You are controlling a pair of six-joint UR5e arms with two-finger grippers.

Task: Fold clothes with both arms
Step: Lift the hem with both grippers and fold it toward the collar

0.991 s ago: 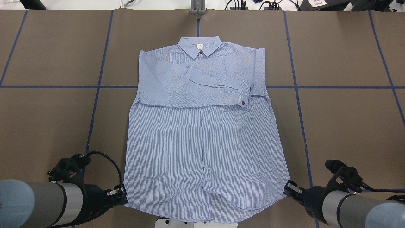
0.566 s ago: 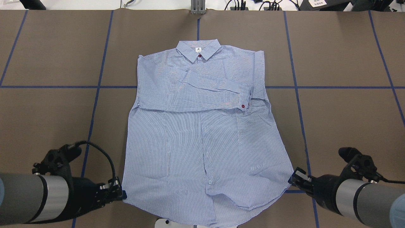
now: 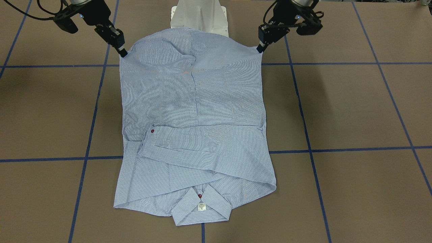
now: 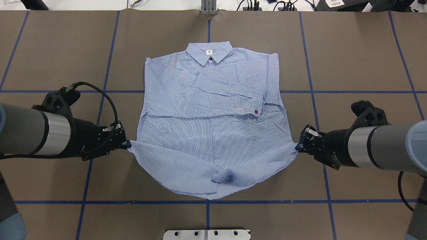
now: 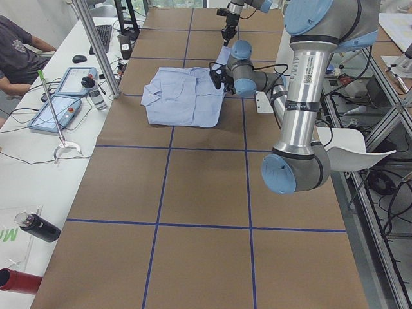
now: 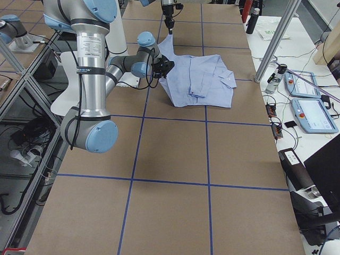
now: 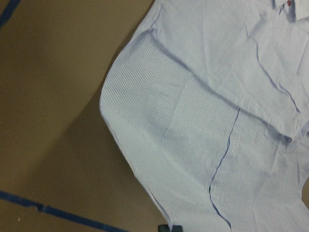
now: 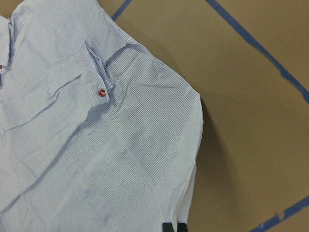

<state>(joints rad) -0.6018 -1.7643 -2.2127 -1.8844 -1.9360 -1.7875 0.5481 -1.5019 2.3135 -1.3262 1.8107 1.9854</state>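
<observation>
Left pincer [image 4: 128,144] and right pincer [image 4: 298,148] clench the shirt [image 4: 213,136] by its hem corners; if I pull unevenly, one may slip.

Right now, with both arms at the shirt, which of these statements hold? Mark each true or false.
1. The left fingers and right fingers each pinch a bottom corner of the shirt. True.
2. The hem lies flat on the table. False: its corners are held up and the middle sags between them.
3. The collar lies nearest the robot. False: it is at the far end.
4. A sleeve is folded across the chest. True.
5. The cuff button is green. False: it is dark red.
</observation>
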